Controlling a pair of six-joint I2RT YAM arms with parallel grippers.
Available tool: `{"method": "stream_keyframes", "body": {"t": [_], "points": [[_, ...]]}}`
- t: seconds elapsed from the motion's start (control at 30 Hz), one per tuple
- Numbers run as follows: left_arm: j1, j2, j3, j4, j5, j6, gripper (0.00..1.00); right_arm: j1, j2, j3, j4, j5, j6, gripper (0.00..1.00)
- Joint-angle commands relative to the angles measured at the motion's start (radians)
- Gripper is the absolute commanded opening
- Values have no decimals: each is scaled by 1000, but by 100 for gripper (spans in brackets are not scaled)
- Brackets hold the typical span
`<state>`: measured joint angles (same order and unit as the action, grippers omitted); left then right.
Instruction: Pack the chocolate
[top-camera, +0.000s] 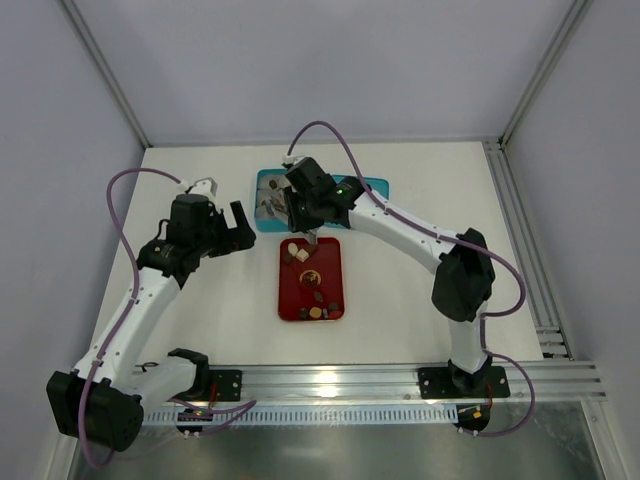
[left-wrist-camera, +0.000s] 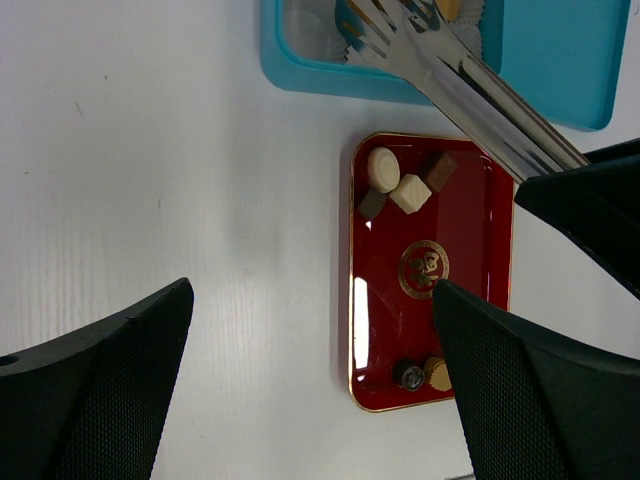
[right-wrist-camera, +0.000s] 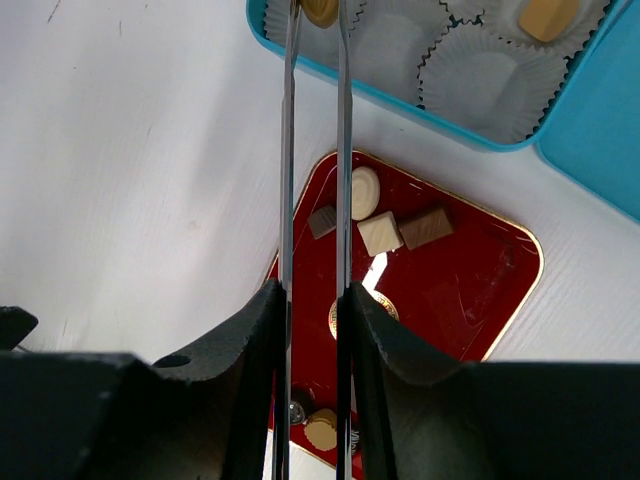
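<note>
Chocolate (right-wrist-camera: 380, 233) on tray (right-wrist-camera: 470, 290), box (right-wrist-camera: 590, 130) of paper cups (right-wrist-camera: 480, 75) just behind tray

Bright, even light falls from overhead, leaving only soft, faint shadows on the white surface (top-camera: 220, 320). White glare streaks the red tray (left-wrist-camera: 470, 230) in both wrist views, and the steel tongs (left-wrist-camera: 470, 90) glint. The dark fingers (left-wrist-camera: 90, 400) close to each wrist lens look soft; the top view is sharp.

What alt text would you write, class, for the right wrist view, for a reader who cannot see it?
The right tool grips metal tweezers that pinch a round tan chocolate at a blue tray lined with paper cups. Beneath the tweezers lies a red tray holding more chocolates.
</note>
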<state>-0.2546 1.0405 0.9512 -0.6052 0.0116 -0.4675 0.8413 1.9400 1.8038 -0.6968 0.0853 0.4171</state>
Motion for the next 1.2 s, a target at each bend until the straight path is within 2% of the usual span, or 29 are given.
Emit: {"method": "stream_keyframes", "body": {"t": [0.0,0.5,1.17], "points": [[3,-4,-5,5,4,4,100,-4,11,89,14,-19,-15,34],[5,-5,-3,5,7,4,100,-2,99,117,17,-15,-9,34],[5,-8,-5,7,8,4,100,-4,122,137,11,-9,-9,35]]}}
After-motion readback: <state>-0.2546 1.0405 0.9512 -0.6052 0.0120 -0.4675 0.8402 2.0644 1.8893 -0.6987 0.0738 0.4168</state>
